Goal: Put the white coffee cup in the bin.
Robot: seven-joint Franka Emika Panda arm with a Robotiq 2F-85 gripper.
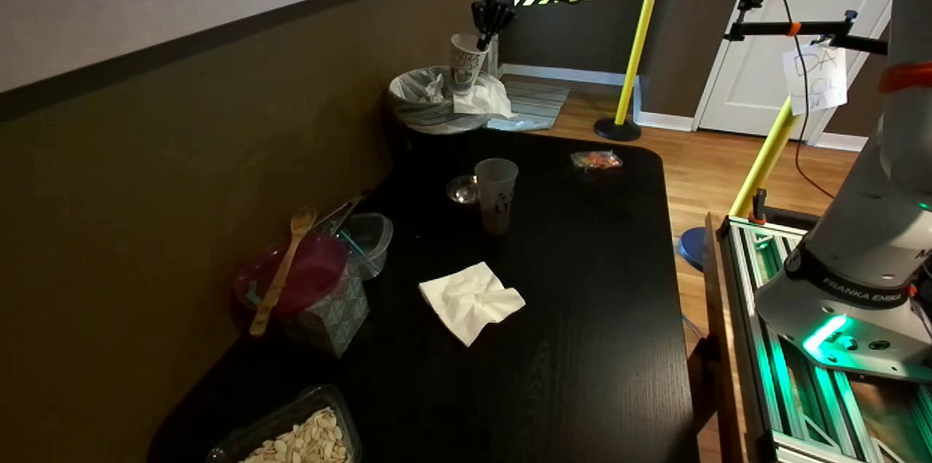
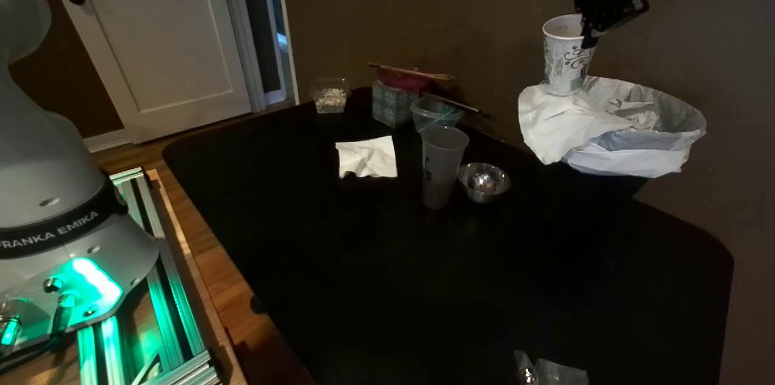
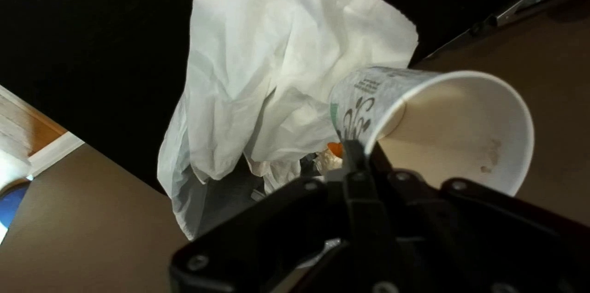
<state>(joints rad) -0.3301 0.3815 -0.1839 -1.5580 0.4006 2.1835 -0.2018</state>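
Note:
The white coffee cup [image 1: 466, 66] hangs roughly upright over the near side of the bin [image 1: 429, 116]. It has a grey printed pattern and also shows in an exterior view [image 2: 562, 64]. My gripper [image 2: 588, 40] is shut on the cup's rim; in the wrist view one fingertip of the gripper [image 3: 367, 151] is inside the wall and one outside. The bin's pale liner [image 2: 642, 158] wraps its rim, with crumpled trash inside. A white sheet [image 2: 551, 125] drapes over the rim below the cup; whether the cup's base touches it I cannot tell.
On the black table [image 1: 582, 303] stand a see-through tumbler [image 1: 496, 194] and a small metal bowl [image 2: 483, 182]. A crumpled napkin [image 1: 472, 301], a clear tub [image 1: 370, 244], a pink bowl with a wooden spoon [image 1: 284, 274] and a candy packet [image 1: 597, 160] are there too. The wall is close behind the bin.

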